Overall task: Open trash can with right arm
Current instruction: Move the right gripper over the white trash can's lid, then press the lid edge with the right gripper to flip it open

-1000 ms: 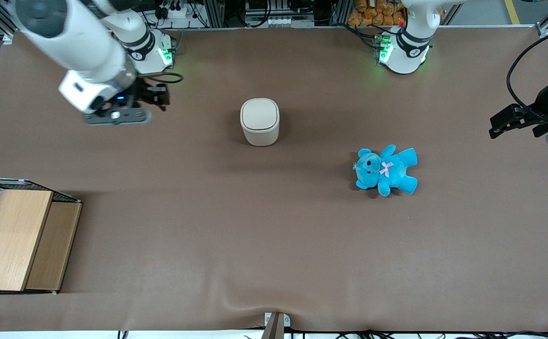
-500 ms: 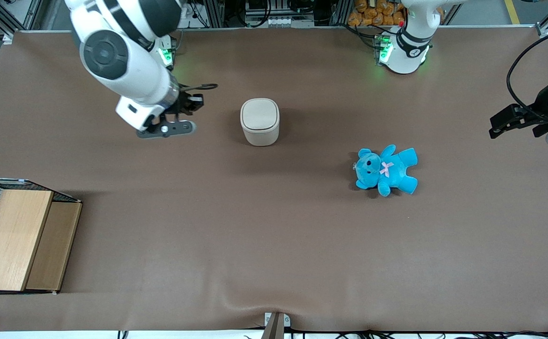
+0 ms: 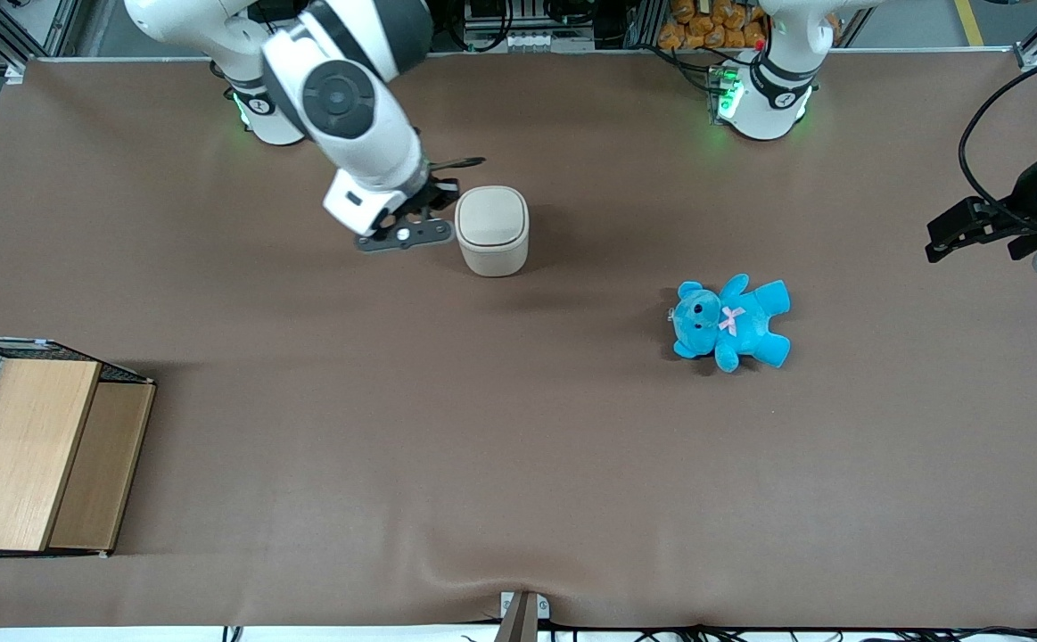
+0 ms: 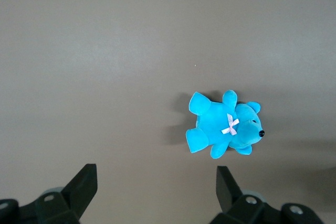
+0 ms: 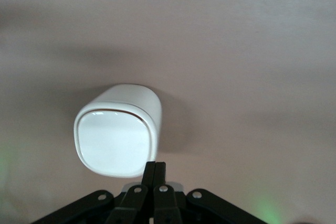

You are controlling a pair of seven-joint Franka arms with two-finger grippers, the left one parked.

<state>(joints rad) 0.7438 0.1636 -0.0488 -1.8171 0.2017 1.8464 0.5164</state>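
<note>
The trash can is a small cream-beige bin with a flat lid, standing upright mid-table with the lid down. It also shows in the right wrist view. The white right arm reaches over the table. My gripper hangs beside the can well above lid height, toward the working arm's end. In the right wrist view the gripper has its two black fingers pressed together with nothing between them, the tips appearing at the lid's rim.
A blue teddy lies on the brown table toward the parked arm's end, nearer the front camera than the can; it also shows in the left wrist view. A wooden box with wire mesh sits at the working arm's end.
The right arm has swung across the table from the working arm's end toward the trash can, and the gripper now hangs beside it, well above lid height. The can and teddy have not moved.
</note>
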